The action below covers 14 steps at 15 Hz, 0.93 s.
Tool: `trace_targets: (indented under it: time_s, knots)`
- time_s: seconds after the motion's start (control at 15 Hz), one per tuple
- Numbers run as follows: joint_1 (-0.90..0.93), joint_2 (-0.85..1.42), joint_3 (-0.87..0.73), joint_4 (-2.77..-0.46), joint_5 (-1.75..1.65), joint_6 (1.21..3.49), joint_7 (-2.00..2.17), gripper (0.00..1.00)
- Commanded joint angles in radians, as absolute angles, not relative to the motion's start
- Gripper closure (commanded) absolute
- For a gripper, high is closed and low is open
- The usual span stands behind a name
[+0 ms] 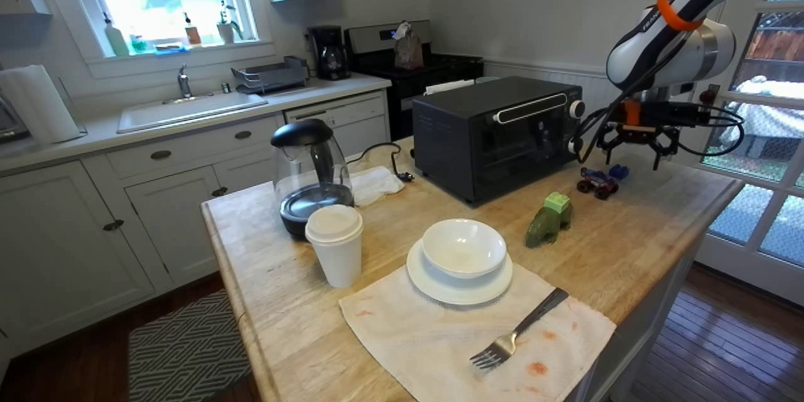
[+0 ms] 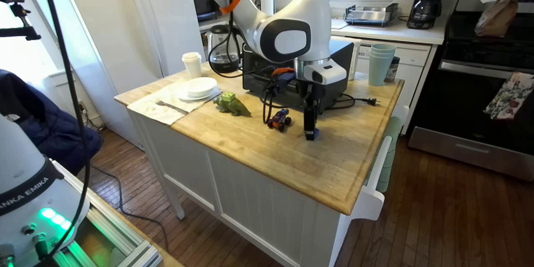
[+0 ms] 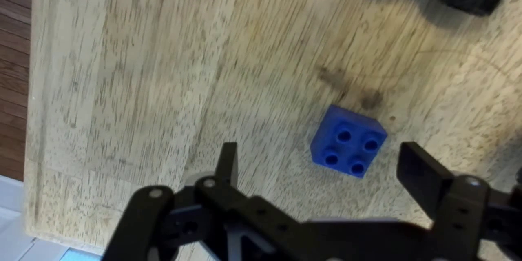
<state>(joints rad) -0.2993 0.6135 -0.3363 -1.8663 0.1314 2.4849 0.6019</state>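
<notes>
Here, the gripper [image 3: 319, 149] hangs spread wide — a blue block [image 3: 350, 140] on the tabletop [image 3: 155, 81] shows between its fingers [image 3: 422, 175], a toy truck [image 2: 279, 119] nearby.

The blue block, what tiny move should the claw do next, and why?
Maybe the claw should shift slightly rightward in the wrist view, because its fingers are open and the blue block shows off-centre between them, nearer the picture's right one.

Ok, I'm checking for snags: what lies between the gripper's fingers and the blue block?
In the wrist view, only bare wooden tabletop shows between the blue block and the fingers of the open gripper, on either side.
</notes>
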Motion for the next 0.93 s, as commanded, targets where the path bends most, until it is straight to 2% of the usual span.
trace_targets:
  time_s: [0.0,0.47,0.87]
  knots:
    - [-0.331,0.653,-0.311,-1.796,0.192,2.426,0.560,0.00]
    - [-0.353,0.692,-0.295,-1.745,0.266,2.393,0.551,0.01]
    - [-0.359,0.710,-0.289,-1.726,0.289,2.388,0.547,0.50]
